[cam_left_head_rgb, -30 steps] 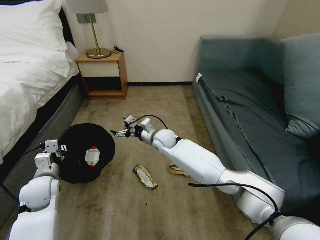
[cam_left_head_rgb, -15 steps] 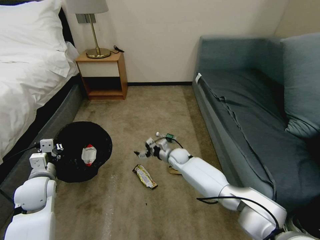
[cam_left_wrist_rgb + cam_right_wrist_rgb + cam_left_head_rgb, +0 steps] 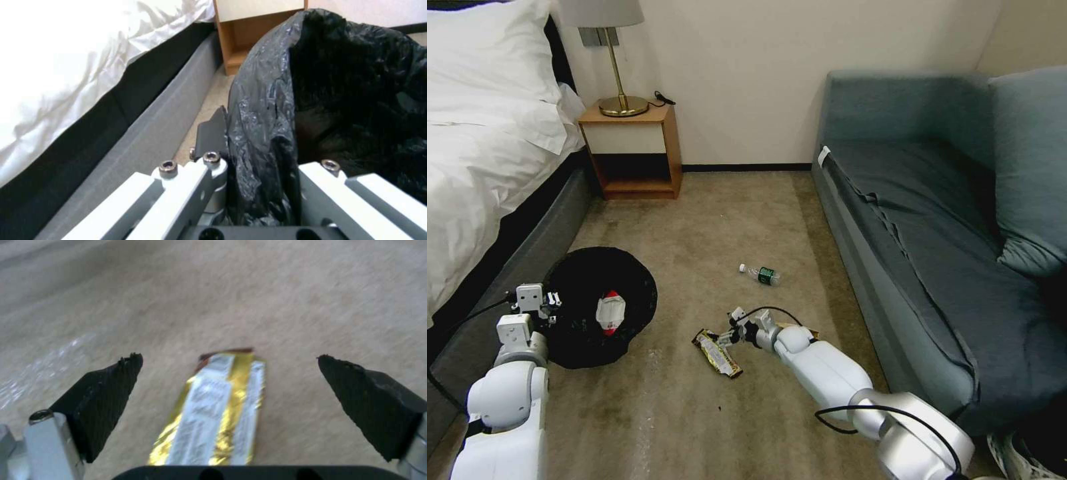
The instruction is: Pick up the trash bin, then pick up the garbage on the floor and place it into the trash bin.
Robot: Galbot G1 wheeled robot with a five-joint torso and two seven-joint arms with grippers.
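Right gripper (image 3: 725,338) has swung from the bin (image 3: 577,347), still clamped by the left gripper (image 3: 546,303), fingers spread astride the wrapper (image 3: 213,410) for grasping.

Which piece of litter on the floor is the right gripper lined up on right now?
The gold-brown bar wrapper: it lies between the open fingers of the right gripper. The small bottle lies apart, farther toward the wall.
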